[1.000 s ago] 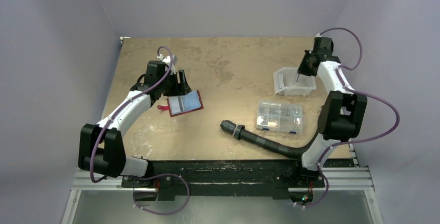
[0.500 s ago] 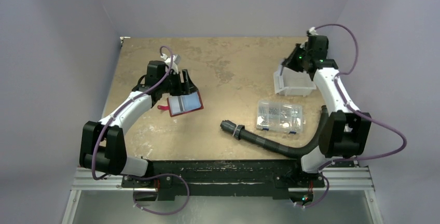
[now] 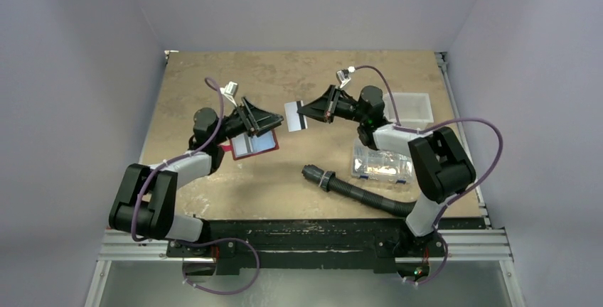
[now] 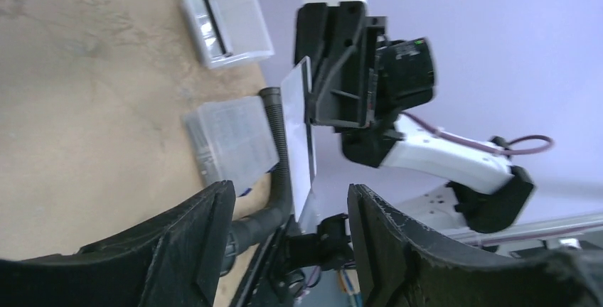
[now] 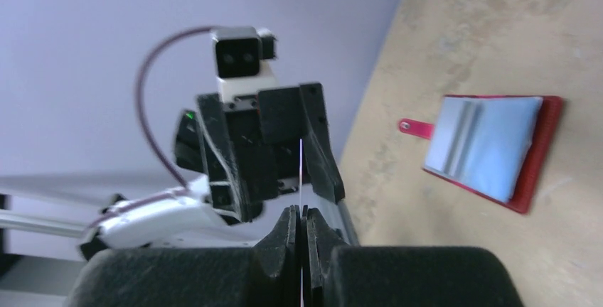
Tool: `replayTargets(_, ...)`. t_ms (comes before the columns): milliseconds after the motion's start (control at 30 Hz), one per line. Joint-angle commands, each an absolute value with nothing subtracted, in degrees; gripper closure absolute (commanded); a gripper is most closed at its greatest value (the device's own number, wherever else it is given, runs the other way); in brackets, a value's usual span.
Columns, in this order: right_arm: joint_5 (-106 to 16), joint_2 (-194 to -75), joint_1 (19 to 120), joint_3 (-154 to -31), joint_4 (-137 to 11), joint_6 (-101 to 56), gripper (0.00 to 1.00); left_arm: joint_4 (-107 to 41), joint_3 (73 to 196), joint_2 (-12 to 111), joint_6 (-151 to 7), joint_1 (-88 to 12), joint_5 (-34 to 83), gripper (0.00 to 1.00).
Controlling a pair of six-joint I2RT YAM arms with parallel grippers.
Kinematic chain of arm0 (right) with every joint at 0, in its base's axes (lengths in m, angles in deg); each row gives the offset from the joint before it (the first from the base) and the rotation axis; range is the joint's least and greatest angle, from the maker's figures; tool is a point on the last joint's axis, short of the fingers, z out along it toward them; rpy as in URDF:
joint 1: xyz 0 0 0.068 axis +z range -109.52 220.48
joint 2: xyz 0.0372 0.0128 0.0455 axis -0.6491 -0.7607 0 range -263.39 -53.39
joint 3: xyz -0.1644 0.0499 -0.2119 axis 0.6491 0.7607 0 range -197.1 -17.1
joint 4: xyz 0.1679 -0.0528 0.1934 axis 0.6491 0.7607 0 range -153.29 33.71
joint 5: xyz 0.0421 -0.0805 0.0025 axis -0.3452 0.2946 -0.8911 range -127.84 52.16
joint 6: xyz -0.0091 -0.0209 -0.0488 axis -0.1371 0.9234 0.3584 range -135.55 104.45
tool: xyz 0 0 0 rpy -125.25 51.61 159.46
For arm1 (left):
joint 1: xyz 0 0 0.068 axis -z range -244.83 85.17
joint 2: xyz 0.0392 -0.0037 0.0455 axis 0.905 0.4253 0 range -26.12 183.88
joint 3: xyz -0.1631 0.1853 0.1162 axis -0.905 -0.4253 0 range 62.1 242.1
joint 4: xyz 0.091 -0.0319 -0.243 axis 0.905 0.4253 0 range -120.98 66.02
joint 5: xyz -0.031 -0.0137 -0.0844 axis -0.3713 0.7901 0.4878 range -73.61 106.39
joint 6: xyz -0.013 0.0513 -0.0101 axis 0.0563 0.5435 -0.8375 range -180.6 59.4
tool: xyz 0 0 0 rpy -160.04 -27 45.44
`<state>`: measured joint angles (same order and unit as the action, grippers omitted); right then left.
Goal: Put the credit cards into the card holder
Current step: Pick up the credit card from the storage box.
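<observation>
The red card holder [image 3: 238, 152] lies open on the table's left half with its pale blue plastic sleeves showing; it also shows in the right wrist view. My right gripper [image 3: 308, 113] is shut on a pale grey credit card [image 3: 294, 116] with a dark stripe, held in the air right of the holder. That card shows edge-on between the right gripper's [image 5: 301, 211] shut jaws. My left gripper [image 3: 274, 120] is open and empty, raised above the holder, facing the held card [image 4: 299, 129].
A white plastic tray [image 3: 414, 108] stands at the back right. A clear compartment box [image 3: 384, 163] lies partly under my right arm. A black ribbed hose [image 3: 348, 190] runs across the front middle. The two grippers are close together.
My right arm has swung from the white tray to the table's middle with a pale card in its jaws. My left gripper has lifted and turned toward it, open.
</observation>
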<state>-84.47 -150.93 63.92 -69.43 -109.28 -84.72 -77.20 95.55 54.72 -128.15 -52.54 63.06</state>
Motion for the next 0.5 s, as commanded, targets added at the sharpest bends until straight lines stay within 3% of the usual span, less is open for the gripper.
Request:
replayTargets(0,-84.44,-154.02,64.41,-67.48,-142.2,-105.22,1.0,-107.01,90.23,56.05,-149.2,-52.62,60.98,0.4)
replayTargets(200,-81.22,-156.57,66.15,-67.47,-143.58,-105.47,1.0,-109.75,90.74,59.73,-150.99,-51.78,61.37,0.48)
replayTargets(467,-79.88,-159.34,67.98,-68.49,-143.48,-104.48,1.0,-98.52,94.51,58.07,-143.84,-51.21,61.44,0.56)
